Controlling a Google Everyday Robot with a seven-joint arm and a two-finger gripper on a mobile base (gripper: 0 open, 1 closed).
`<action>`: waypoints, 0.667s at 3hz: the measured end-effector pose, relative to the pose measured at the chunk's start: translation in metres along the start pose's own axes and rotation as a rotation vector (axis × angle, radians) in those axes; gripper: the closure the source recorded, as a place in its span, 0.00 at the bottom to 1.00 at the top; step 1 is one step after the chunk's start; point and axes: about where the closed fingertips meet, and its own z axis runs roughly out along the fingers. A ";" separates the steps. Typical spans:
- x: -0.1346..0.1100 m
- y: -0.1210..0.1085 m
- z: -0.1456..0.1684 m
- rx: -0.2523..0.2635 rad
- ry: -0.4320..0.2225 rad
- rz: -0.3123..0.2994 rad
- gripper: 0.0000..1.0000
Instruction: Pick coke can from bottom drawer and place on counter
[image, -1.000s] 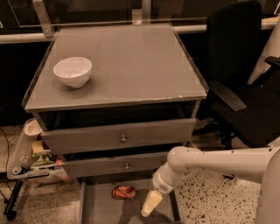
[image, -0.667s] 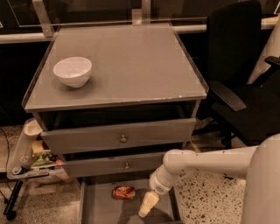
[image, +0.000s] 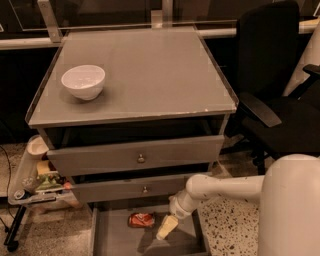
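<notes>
The coke can (image: 141, 220) lies on its side on the floor of the open bottom drawer (image: 117, 241), near the drawer's back. My gripper (image: 166, 227) reaches down into the drawer from the right on the white arm (image: 225, 187). It hangs just right of the can and close to it; whether it touches the can I cannot tell. The counter (image: 150, 65) is the grey top of the cabinet, above the two knobbed drawers.
A white bowl (image: 83, 81) stands on the counter's left side. A black office chair (image: 272, 85) is close on the right of the cabinet. A small cart with clutter (image: 35, 180) stands at the left. The two knobbed drawers jut out slightly above the bottom drawer.
The arm has shifted left and the gripper has come closer to the can. The can has not moved.
</notes>
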 end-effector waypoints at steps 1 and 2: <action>-0.001 -0.016 0.023 -0.037 -0.007 0.043 0.00; -0.002 -0.019 0.024 -0.037 -0.011 0.047 0.00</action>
